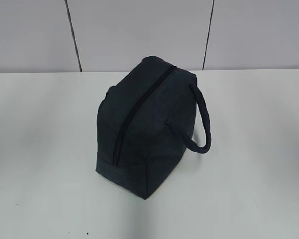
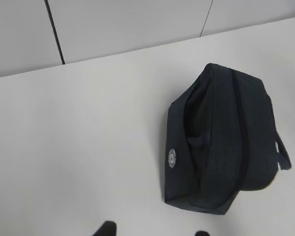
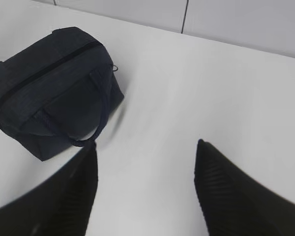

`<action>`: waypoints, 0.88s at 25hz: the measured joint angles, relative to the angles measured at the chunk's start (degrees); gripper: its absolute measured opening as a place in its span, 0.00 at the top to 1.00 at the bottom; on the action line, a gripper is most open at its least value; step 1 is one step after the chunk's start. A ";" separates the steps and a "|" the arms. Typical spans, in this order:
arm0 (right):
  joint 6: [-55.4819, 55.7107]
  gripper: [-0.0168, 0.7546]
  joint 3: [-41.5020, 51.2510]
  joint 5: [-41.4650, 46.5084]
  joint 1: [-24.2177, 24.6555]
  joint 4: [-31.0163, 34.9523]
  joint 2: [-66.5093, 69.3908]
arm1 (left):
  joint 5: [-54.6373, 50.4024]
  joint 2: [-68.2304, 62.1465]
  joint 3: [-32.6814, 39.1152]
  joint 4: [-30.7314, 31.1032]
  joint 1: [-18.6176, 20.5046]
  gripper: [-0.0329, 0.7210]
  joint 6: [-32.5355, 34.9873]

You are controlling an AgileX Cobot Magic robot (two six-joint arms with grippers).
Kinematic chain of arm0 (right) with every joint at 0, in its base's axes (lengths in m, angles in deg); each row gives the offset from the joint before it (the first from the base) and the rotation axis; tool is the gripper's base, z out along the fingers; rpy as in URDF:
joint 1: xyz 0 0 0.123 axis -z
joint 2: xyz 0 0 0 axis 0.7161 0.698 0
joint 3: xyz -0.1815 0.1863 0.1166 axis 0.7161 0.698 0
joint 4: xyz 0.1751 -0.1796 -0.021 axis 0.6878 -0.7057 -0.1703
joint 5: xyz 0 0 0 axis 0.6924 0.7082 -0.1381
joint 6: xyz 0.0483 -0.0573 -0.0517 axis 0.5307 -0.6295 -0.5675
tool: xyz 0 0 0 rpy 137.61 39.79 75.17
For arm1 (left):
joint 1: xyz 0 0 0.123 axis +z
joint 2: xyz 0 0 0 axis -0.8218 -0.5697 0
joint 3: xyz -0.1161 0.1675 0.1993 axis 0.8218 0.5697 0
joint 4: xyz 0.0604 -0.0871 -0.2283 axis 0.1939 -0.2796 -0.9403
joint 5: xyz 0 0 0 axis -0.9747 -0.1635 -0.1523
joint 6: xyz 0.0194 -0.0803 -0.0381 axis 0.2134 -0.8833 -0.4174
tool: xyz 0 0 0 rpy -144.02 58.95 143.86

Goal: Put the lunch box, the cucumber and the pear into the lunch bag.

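The right hand (image 3: 146, 147) hangs above the white surface (image 3: 201, 88), its dark fingers (image 3: 226, 191) spread apart with nothing between them. Of the left hand (image 2: 152, 233) only two tips show, so I cannot tell its state. Beyond and to the left of the right hand, the bag (image 1: 144, 124) sits zipped, handle (image 1: 202, 119) drooping. Farthest off, pale wall panels (image 1: 139, 30) with dark seams.

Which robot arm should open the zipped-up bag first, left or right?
Probably the right. The lunch bag has its zipper shut, and its ring pull shows only in the right wrist view, ahead of the open right pincer. The left pincer faces the logo side.
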 joint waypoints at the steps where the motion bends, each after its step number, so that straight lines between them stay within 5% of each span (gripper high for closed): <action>1: 0.57 0.35 1.29 0.13 0.00 -0.75 -2.28 | -0.07 2.22 1.39 -0.25 0.00 0.56 -0.29; 15: 4.06 0.42 32.89 0.60 0.00 -2.55 -35.43 | -0.80 39.24 23.80 1.23 0.00 0.56 -2.56; 22: 0.59 0.45 37.83 0.21 0.00 -4.33 -46.58 | -1.27 54.88 39.52 4.82 0.00 0.56 -2.56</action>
